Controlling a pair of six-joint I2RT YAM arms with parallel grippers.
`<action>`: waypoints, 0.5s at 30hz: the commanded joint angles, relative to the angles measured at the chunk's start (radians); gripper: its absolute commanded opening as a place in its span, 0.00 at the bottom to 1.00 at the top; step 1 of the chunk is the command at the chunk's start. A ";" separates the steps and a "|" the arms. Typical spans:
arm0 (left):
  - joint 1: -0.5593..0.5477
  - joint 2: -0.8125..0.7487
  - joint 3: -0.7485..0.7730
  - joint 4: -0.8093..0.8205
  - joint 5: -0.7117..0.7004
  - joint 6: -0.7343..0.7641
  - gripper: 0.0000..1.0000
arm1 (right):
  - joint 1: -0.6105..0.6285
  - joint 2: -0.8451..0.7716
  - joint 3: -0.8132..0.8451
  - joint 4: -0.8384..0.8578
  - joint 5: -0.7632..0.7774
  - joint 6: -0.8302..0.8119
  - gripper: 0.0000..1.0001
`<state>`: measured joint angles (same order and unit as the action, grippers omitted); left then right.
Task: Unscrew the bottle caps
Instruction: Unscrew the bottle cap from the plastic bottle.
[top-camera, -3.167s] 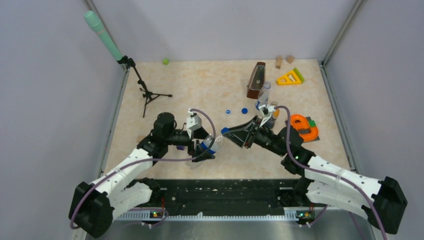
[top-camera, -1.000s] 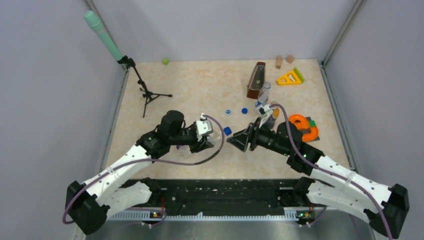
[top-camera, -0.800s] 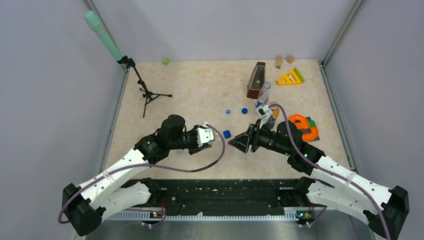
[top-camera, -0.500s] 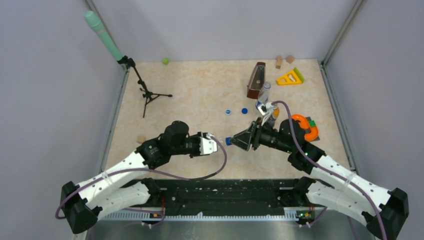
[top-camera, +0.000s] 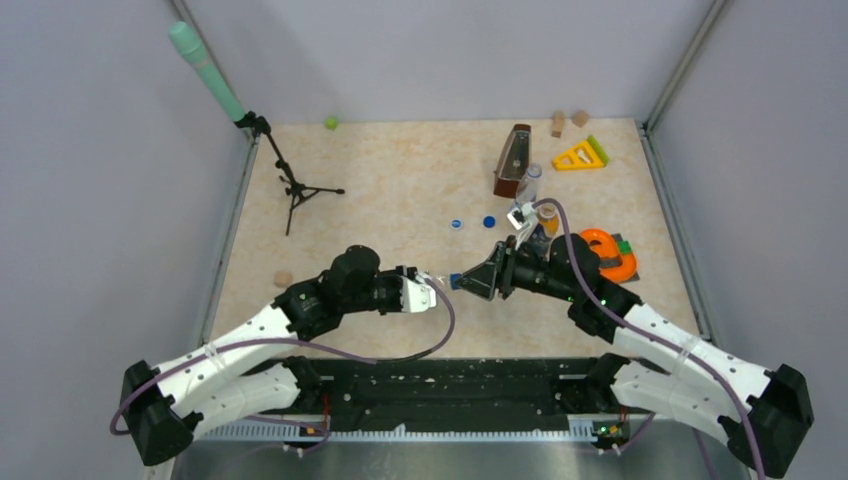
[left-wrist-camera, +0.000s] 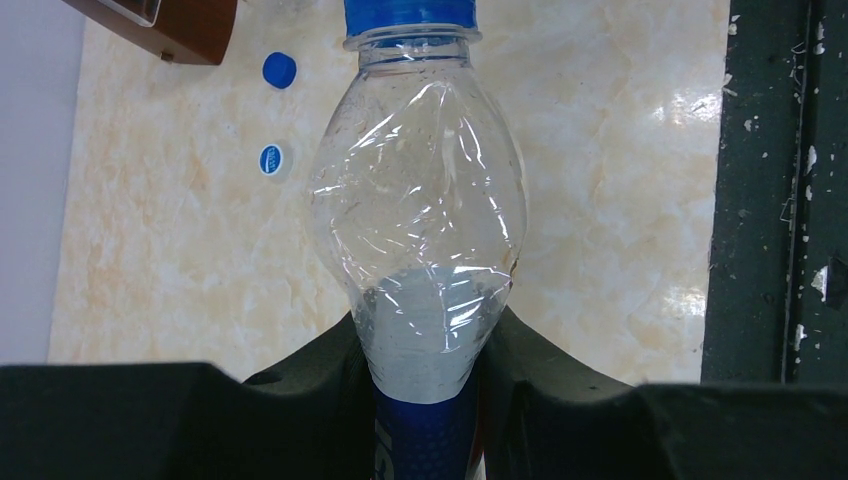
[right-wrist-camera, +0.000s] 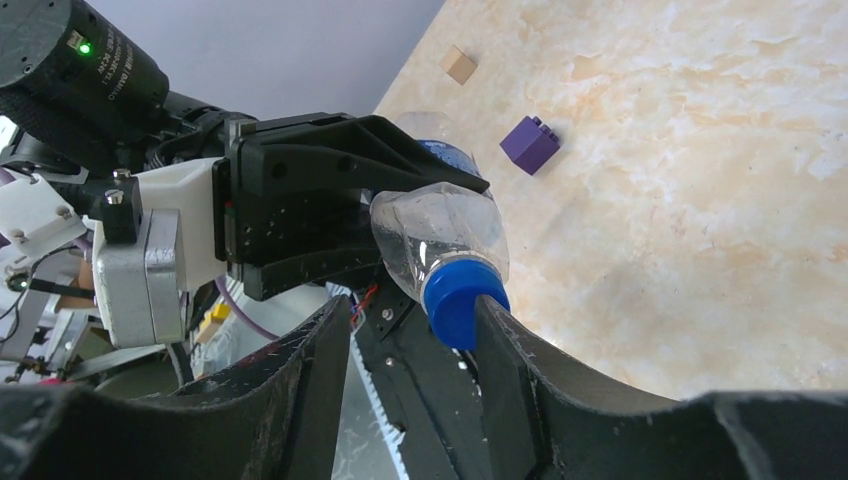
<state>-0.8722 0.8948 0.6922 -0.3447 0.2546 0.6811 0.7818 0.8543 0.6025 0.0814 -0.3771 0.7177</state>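
My left gripper (left-wrist-camera: 425, 385) is shut on the lower body of a clear plastic bottle (left-wrist-camera: 420, 200) with a blue label, and holds it level above the table. The bottle's dark blue cap (right-wrist-camera: 455, 300) points at my right gripper (right-wrist-camera: 412, 310). That gripper is open with the cap between its fingers: one finger touches the cap, the other stands apart. In the top view the cap (top-camera: 455, 283) sits between the left gripper (top-camera: 422, 293) and the right gripper (top-camera: 470, 283). Two loose caps lie on the table, a dark blue one (top-camera: 489, 222) and a paler one (top-camera: 456, 224).
A brown wooden wedge (top-camera: 512, 160) and a second small bottle (top-camera: 527, 185) stand at the back right, near a yellow triangle (top-camera: 580, 155) and an orange piece (top-camera: 608, 252). A tripod (top-camera: 295, 185) stands at the back left. A purple cube (right-wrist-camera: 530, 145) lies under the arms.
The left gripper has turned the bottle. The right gripper has come onto the cap and its jaws have widened around it.
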 joint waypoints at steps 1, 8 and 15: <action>-0.007 -0.027 -0.011 0.090 -0.020 0.011 0.00 | -0.016 0.011 0.004 0.004 -0.012 -0.006 0.48; -0.008 -0.056 -0.034 0.121 -0.035 0.013 0.00 | -0.038 0.024 -0.014 0.035 -0.025 0.003 0.49; -0.008 -0.042 -0.035 0.131 -0.019 0.011 0.00 | -0.038 0.065 -0.033 0.127 -0.090 0.029 0.47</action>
<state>-0.8761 0.8558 0.6621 -0.2768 0.2268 0.6846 0.7509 0.9073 0.5800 0.1223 -0.4217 0.7303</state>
